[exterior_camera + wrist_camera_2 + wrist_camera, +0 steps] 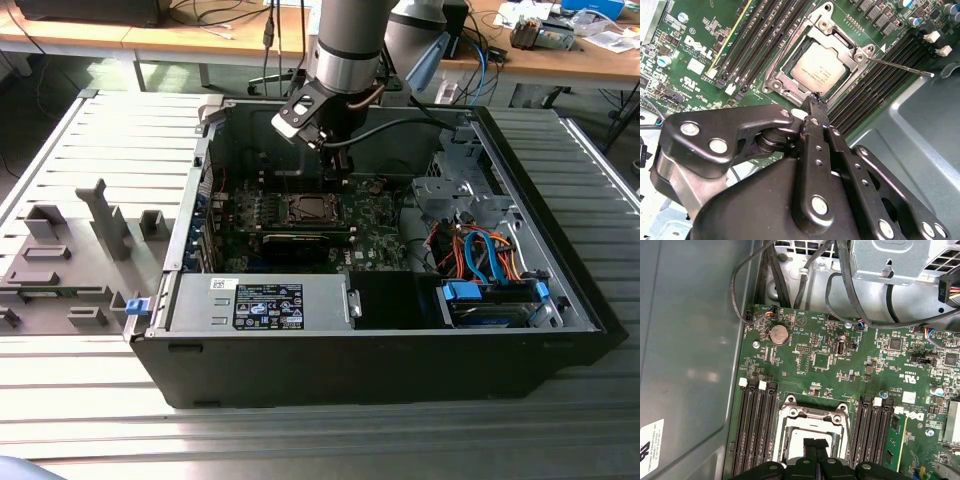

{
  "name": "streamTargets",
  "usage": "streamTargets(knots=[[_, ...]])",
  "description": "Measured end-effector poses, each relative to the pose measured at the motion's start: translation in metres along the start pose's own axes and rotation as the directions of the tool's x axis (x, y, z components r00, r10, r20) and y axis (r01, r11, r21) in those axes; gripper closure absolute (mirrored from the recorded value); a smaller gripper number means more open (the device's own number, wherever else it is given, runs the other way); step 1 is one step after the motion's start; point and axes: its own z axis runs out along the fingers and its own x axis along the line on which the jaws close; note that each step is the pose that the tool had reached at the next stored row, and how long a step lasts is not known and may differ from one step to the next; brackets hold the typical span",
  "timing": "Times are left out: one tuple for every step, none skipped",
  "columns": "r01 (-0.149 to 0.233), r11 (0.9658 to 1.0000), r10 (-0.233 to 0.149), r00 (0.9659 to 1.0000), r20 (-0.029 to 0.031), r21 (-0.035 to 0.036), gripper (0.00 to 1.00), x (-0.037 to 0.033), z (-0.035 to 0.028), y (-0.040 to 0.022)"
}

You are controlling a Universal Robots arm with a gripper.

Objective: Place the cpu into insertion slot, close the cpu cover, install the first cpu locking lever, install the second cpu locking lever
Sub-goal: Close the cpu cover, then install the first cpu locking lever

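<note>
The cpu [817,70] lies flat in the insertion slot [305,210] on the green board, its silver top showing through the cut-out of the cpu cover [781,80], which lies down over it. A thin metal locking lever [900,67] sticks out from one socket corner across the memory slots, unlatched. My gripper [815,98] is shut with nothing in it, and its tip hangs at the edge of the socket frame. In the first wrist view the gripper [815,444] hovers right over the cpu [795,437] and the cover [812,415]. In the exterior view the gripper [338,170] stands just above the socket.
Long memory slots [757,425] flank the socket on both sides. A black graphics card [295,243] lies in front of it, then the power supply [265,300]. Blue and orange cables [485,255] and a drive cage fill the exterior view's right. Case walls [695,340] close in.
</note>
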Motion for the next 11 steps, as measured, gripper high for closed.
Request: streamTargets(knots=[[0.0,1.0,0.0,1.0,0.0,0.0,0.89,0.0,0.0,0.0],[0.0,1.0,0.0,1.0,0.0,0.0001,0.89,0.0,-0.0001,0.0],[0.0,1.0,0.0,1.0,0.0,0.0,0.89,0.0,-0.0001,0.0],[0.0,1.0,0.0,1.0,0.0,0.0001,0.89,0.0,-0.0001,0.0],[0.0,1.0,0.0,1.0,0.0,0.0001,0.89,0.0,-0.0002,0.0],[0.0,1.0,0.0,1.0,0.0,0.0001,0.89,0.0,-0.0002,0.0],[0.0,1.0,0.0,1.0,0.0,0.0001,0.89,0.0,-0.0003,0.0],[0.01,1.0,-0.01,1.0,0.0004,0.0005,0.89,0.0,-0.0004,-0.0001],[0.02,0.9998,-0.02,0.9998,0.0006,0.0009,0.89,0.0,-0.0003,-0.0001],[0.033,0.9995,-0.033,0.9995,0.0009,0.0013,0.89,0.0,-0.0003,0.0],[0.039,0.9992,-0.039,0.9992,0.001,0.0015,0.89,0.0,-0.0003,0.0]])
